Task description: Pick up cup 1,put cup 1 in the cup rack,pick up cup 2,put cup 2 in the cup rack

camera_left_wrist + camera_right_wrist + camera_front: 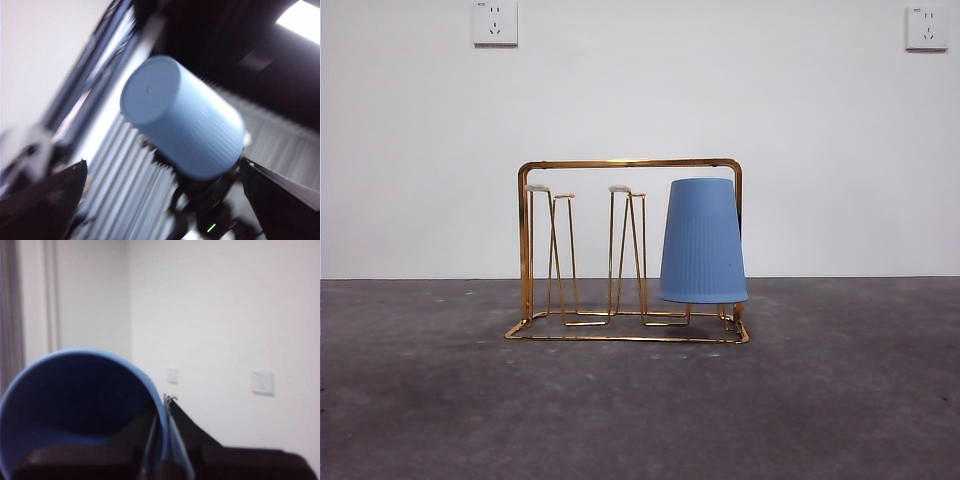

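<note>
Cup 1 [703, 240], with its dark speck, already hangs upside down on a peg at the right end of the cup rack [628, 250], which stands on the grey surface [420, 400]. Cup 2 [75, 410] is held aloft, its rim pinched in the narrowly closed right claw [162, 432]; the left claw [160, 200] stands wide and holds nothing. To finish well, I would invert cup 2, centre its mouth over 1 free peg and lower straight.

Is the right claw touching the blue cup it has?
Touching. The right wrist view shows the right claw pinching the rim of cup 2, one jaw inside, one outside.
</note>
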